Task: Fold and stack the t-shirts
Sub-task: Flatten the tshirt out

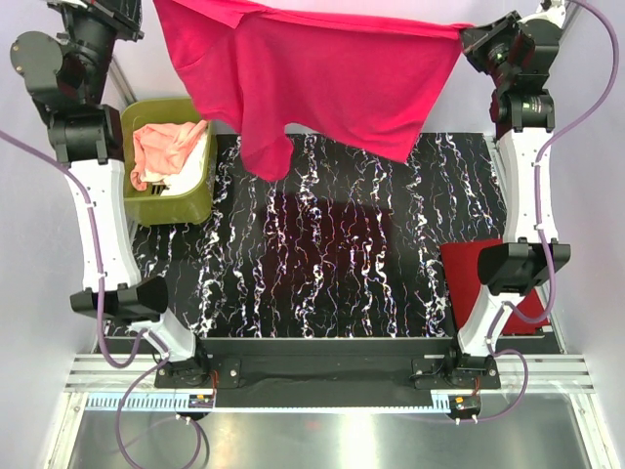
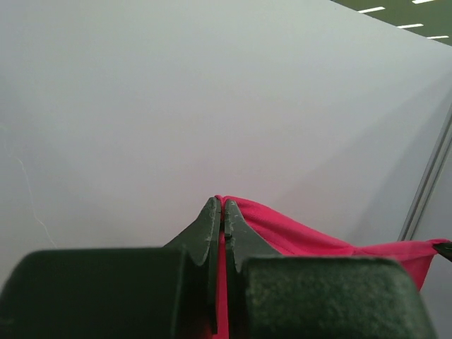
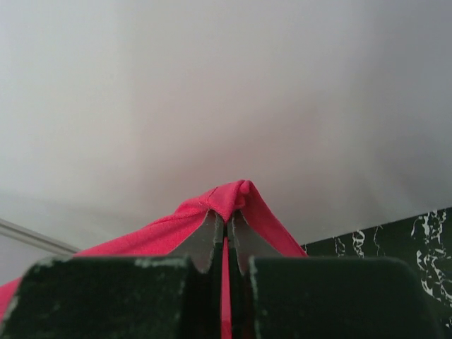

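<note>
The bench (image 1: 322, 264), black with white veining, lies below both tools and spans the full gap between them.

The hot pink t-shirt (image 1: 332, 78) hangs in the air, off the bench. Its upper edge is stretched from the left tool (image 2: 223, 209) across to the right tool (image 3: 227, 220). The body drapes down below both tools, and one hanging flap reaches lowest on the side nearer the left tool. You cannot tell whether that flap touches the bench.

The olive-green tub (image 1: 195, 205) stands on the bench below the left tool, on the outer side of the hanging shirt.

The dark red t-shirt (image 1: 467, 281) lies flat on the bench well below the right tool, toward the arm bases. The right arm (image 1: 522, 195) partly covers it.

The peach-pink t-shirt (image 1: 166, 147) lies crumpled inside the tub, on top of the white t-shirt (image 1: 186, 182), of which only a small part shows.

Left tool: in its own wrist view, the fingers are pressed together on a fold of the hot pink t-shirt, and cloth shows in the slit between them and trails away to the right.

Right tool: the fingers are pressed together on a bunched corner of the same shirt, and a knob of cloth stands just past the fingertips.
</note>
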Robot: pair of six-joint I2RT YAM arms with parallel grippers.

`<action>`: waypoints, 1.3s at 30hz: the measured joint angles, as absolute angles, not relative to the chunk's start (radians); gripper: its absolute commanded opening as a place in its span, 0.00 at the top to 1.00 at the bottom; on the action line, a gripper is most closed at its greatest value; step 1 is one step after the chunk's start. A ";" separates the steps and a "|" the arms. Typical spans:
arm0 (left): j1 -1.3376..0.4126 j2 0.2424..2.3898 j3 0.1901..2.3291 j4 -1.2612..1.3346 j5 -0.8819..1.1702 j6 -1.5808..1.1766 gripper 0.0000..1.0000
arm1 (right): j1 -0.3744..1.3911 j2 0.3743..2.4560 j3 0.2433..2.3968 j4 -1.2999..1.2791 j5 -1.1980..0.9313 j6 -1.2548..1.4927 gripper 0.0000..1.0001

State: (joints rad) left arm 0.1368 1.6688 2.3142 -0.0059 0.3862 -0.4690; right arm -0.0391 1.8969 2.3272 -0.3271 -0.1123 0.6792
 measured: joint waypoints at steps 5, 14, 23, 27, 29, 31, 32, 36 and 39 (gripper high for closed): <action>0.138 1.595 2.262 0.004 0.399 -0.491 1.00 | -0.039 1.869 2.276 -0.346 -0.154 0.692 1.00; 0.142 1.711 2.388 0.038 0.411 -0.570 1.00 | -0.033 1.977 2.447 -0.350 -0.178 0.716 1.00; 0.146 1.663 2.234 0.028 0.429 -0.603 1.00 | -0.033 1.929 2.369 -0.409 -0.190 0.719 1.00; 0.148 1.518 2.104 -0.012 0.450 -0.599 1.00 | -0.033 1.739 2.135 -0.446 -0.204 0.712 1.00; 0.150 1.400 2.025 -0.038 0.457 -0.588 1.00 | -0.033 1.631 2.031 -0.455 -0.205 0.706 1.00; 0.138 1.290 1.976 -0.075 0.453 -0.552 1.00 | -0.030 1.504 1.934 -0.478 -0.204 0.698 1.00; 0.112 1.228 1.958 -0.099 0.440 -0.522 1.00 | -0.023 1.452 1.900 -0.486 -0.202 0.693 1.00; -0.059 1.010 1.927 -0.188 0.389 -0.379 1.00 | 0.083 1.221 1.797 -0.559 -0.157 0.660 1.00; -0.159 0.875 1.908 -0.228 0.312 -0.284 1.00 | 0.143 1.074 1.748 -0.636 -0.159 0.652 1.00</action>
